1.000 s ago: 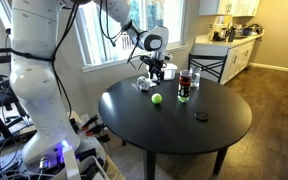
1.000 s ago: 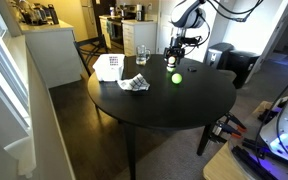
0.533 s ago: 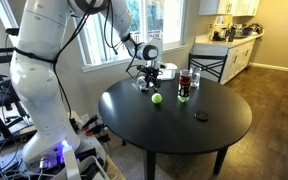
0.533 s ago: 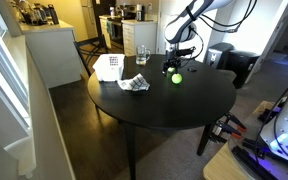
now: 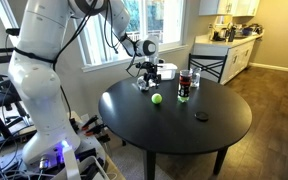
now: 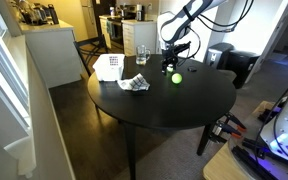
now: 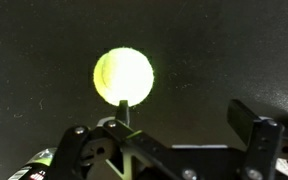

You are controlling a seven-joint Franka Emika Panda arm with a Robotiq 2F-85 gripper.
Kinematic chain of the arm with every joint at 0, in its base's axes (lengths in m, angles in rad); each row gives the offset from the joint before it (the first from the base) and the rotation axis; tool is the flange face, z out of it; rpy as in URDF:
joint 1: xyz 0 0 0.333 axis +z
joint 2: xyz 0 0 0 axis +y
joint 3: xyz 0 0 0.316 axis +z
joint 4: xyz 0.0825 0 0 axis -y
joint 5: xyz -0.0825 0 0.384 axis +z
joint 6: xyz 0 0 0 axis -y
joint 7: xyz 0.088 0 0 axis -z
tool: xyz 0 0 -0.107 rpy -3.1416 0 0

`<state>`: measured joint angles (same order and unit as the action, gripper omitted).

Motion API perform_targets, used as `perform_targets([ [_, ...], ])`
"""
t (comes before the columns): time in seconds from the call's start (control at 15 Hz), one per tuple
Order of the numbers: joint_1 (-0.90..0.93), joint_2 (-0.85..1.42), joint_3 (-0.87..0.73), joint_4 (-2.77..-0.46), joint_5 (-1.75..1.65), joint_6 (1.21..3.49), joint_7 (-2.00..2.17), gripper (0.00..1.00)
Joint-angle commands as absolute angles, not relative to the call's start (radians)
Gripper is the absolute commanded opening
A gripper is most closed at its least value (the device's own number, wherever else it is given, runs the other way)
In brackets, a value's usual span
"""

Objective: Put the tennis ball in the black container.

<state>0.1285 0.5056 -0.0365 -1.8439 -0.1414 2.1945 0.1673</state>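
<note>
The yellow-green tennis ball [image 5: 157, 98] lies on the round black table [image 5: 174, 130], and it shows in both exterior views [image 6: 176, 77]. A tall dark can [image 5: 184, 85] stands just beside it. My gripper [image 5: 151, 72] hangs open and empty above the table, a little behind and above the ball [image 6: 174, 62]. In the wrist view the ball [image 7: 123, 77] glows bright on the dark tabletop. It lies ahead of my left finger [image 7: 123, 112], off to the left of the gap of the gripper [image 7: 189, 118].
A small flat black disc [image 5: 201, 116] lies on the table nearer the front. A clear glass [image 6: 141, 55], a white box [image 6: 108, 67] and a crumpled cloth [image 6: 134, 84] sit on one side of the table. A chair [image 5: 206, 68] stands behind the table.
The arm has swung and my gripper has come lower and closer to the tennis ball. The ball and the can have not moved.
</note>
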Motion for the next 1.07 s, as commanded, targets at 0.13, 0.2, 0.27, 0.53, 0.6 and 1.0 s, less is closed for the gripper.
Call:
perform_targets([
  [0.13,0.108,0.523,-0.033,-1.86,-0.144,2.183,0.159,1.0],
  [0.2,0.102,0.524,-0.031,-1.866,-0.136,2.19,0.156,1.0],
  [0.27,0.097,0.524,-0.029,-1.872,-0.13,2.199,0.153,1.0],
  [0.53,0.087,0.517,-0.033,-1.877,-0.131,2.198,0.153,1.0],
  [0.6,0.085,0.513,-0.035,-1.876,-0.135,2.192,0.15,1.0],
  [1.0,0.061,0.503,-0.032,-1.897,-0.125,2.213,0.12,1.0],
])
